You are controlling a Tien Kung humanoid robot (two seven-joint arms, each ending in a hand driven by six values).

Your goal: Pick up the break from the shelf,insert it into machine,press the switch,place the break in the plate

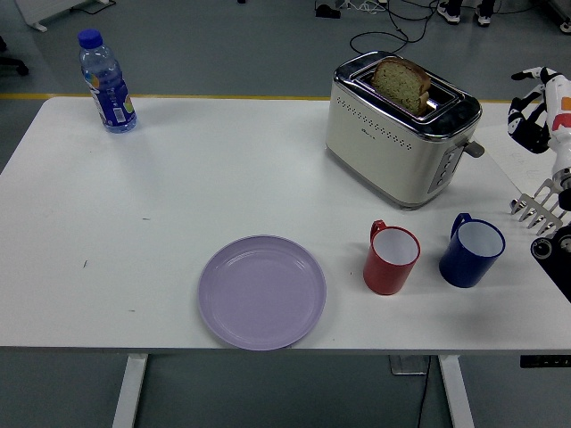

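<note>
A slice of brown bread stands in the slot of the cream and chrome toaster at the back right of the table, its top sticking out. The toaster's lever juts from the end that faces right. My right hand hovers at the picture's right edge, clear of the toaster, with its black fingers relaxed and holding nothing. The lilac plate lies bare near the front edge. My left arm is out of view.
A red mug and a blue mug stand side by side in front of the toaster. A water bottle stands at the back left corner. Part of my right arm shows low at the right edge beside the blue mug.
</note>
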